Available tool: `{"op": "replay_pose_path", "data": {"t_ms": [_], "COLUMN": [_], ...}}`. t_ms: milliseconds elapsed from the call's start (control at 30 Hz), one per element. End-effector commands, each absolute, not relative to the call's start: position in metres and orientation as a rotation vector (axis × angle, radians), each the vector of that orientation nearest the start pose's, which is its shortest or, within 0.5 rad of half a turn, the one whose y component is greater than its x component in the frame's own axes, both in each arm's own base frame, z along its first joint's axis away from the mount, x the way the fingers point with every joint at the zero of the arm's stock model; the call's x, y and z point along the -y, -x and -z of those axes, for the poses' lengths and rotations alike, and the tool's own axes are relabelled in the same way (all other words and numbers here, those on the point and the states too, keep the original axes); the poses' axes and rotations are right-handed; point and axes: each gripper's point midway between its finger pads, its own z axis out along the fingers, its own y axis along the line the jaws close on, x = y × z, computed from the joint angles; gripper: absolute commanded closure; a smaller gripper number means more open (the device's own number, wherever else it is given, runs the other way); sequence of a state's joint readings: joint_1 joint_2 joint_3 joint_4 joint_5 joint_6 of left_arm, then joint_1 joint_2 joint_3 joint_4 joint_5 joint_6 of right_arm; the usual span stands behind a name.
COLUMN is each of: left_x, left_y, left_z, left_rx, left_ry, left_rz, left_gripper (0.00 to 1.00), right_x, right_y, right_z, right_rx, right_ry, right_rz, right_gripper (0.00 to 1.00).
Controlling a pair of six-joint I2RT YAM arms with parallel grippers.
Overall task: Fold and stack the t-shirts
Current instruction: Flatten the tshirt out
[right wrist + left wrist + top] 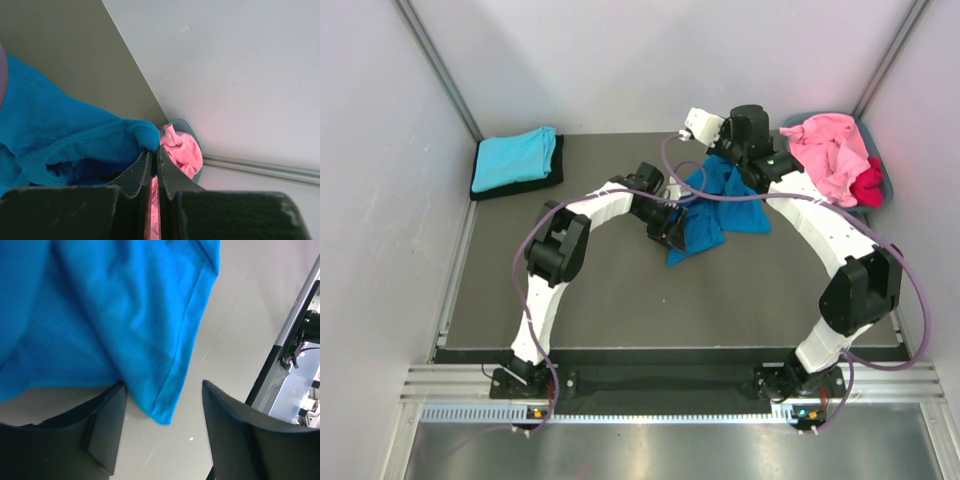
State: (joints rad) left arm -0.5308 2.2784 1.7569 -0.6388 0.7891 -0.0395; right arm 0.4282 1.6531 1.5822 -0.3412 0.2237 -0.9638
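Left claw (164,387) stands spread, a corner of the blue shirt (720,205) between its fingers. Mid-table, the right claw (154,150) pinches that crumpled shirt's far edge (jaws pressed tight). Beyond lie a folded turquoise shirt (515,157), far left, and pink shirts (825,150), far right.

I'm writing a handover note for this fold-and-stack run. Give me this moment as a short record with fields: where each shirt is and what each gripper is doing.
blue t-shirt: crumpled, unfolded, in the middle between the arms
right gripper: shut on an edge of the blue t-shirt
left gripper: open, a hemmed corner of the blue t-shirt hanging between its jaws
turquoise t-shirt: folded, back left, on a black layer
pink t-shirts: heaped in the tub, back right
crimson t-shirt: in the tub beside the pink
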Motion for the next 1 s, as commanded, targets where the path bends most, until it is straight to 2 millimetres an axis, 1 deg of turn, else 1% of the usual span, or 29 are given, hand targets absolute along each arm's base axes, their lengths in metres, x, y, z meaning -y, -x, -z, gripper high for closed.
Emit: {"op": "replay_pose_path", "data": {"t_ms": [0, 67, 133, 167, 233, 267, 333, 367, 400, 433, 467, 500, 533, 567, 600, 633, 667, 700, 733, 767, 800, 833, 867, 900, 933, 967], "left_x": [0.361, 0.361, 0.358, 0.354, 0.345, 0.33, 0.306, 0.277, 0.26, 0.243, 0.215, 0.198, 0.185, 0.168, 0.155, 0.148, 0.141, 0.136, 0.131, 0.125, 0.119, 0.108, 0.101, 0.095, 0.09, 0.085], "left_y": [-0.343, -0.343, -0.344, -0.348, -0.357, -0.369, -0.385, -0.4, -0.406, -0.412, -0.42, -0.42, -0.42, -0.418, -0.414, -0.412, -0.399, -0.398, -0.393, -0.383, -0.374, -0.375, -0.361, -0.352, -0.347, -0.329], "left_z": [-0.047, -0.04, -0.037, -0.037, -0.052, -0.071, -0.094, -0.122, -0.134, -0.147, -0.174, -0.178, -0.187, -0.209, -0.206, -0.212, -0.22, -0.228, -0.234, -0.258, -0.253, -0.264, -0.289, -0.28, -0.292, -0.302], "left_rx": [-2.564, -2.591, -2.599, -2.603, -2.567, -2.544, -2.47, -2.429, -2.402, -2.349, -2.295, -2.272, -2.251, -2.206, -2.213, -2.187, -2.158, -2.119, -2.083, -2.011, -2.012, -1.969, -1.895, -1.9, -1.845, -1.788], "left_ry": [-0.918, -0.892, -0.892, -0.883, -0.887, -0.861, -0.892, -0.852, -0.854, -0.898, -0.866, -0.891, -0.888, -0.867, -0.864, -0.88, -0.891, -0.896, -0.922, -0.916, -0.915, -0.886, -0.852, -0.841, -0.824, -0.809], "left_rz": [1.254, 1.262, 1.245, 1.214, 1.169, 1.104, 1.003, 0.901, 0.843, 0.771, 0.691, 0.622, 0.586, 0.535, 0.476, 0.426, 0.387, 0.334, 0.296, 0.244, 0.212, 0.125, 0.08, 0.057, 0.017, -0.005], "left_gripper": [0.38, 0.56, 0.85, 1.0, 1.0, 1.0, 1.0, 1.0, 1.0, 1.0, 1.0, 1.0, 1.0, 1.0, 1.0, 1.0, 1.0, 1.0, 1.0, 1.0, 1.0, 1.0, 1.0, 1.0, 1.0, 1.0], "right_x": [-0.135, -0.134, -0.132, -0.131, -0.127, -0.126, -0.116, -0.11, -0.098, -0.091, -0.084, -0.083, -0.085, -0.088, -0.097, -0.101, -0.105, -0.109, -0.108, -0.107, -0.115, -0.117, -0.117, -0.118, -0.117, -0.114], "right_y": [-0.49, -0.491, -0.492, -0.492, -0.494, -0.494, -0.495, -0.495, -0.497, -0.497, -0.493, -0.491, -0.484, -0.47, -0.46, -0.45, -0.432, -0.422, -0.414, -0.395, -0.381, -0.365, -0.342, -0.328, -0.313, -0.29], "right_z": [-0.324, -0.324, -0.323, -0.325, -0.331, -0.332, -0.342, -0.35, -0.366, -0.375, -0.361, -0.381, -0.375, -0.381, -0.367, -0.368, -0.378, -0.371, -0.371, -0.378, -0.375, -0.373, -0.388, -0.382, -0.38, -0.392], "right_rx": [-1.614, -1.615, -1.619, -1.617, -1.615, -1.618, -1.628, -1.633, -1.652, -1.673, -1.77, -1.785, -1.825, -1.831, -1.853, -1.849, -1.833, -1.85, -1.858, -1.856, -1.86, -1.871, -1.822, -1.829, -1.835, -1.792], "right_ry": [1.093, 1.092, 1.087, 1.082, 1.062, 1.05, 0.991, 0.947, 0.825, 0.753, 0.724, 0.593, 0.571, 0.526, 0.552, 0.564, 0.567, 0.574, 0.561, 0.56, 0.608, 0.642, 0.658, 0.681, 0.692, 0.699], "right_rz": [0.584, 0.585, 0.589, 0.59, 0.598, 0.595, 0.592, 0.583, 0.54, 0.496, 0.426, 0.238, 0.148, 0.057, -0.015, -0.055, -0.097, -0.138, -0.155, -0.175, -0.234, -0.262, -0.274, -0.301, -0.312, -0.311], "right_gripper": [1.0, 1.0, 1.0, 1.0, 1.0, 1.0, 1.0, 1.0, 1.0, 1.0, 1.0, 1.0, 1.0, 1.0, 1.0, 1.0, 1.0, 1.0, 1.0, 1.0, 1.0, 1.0, 1.0, 1.0, 1.0, 1.0]}}
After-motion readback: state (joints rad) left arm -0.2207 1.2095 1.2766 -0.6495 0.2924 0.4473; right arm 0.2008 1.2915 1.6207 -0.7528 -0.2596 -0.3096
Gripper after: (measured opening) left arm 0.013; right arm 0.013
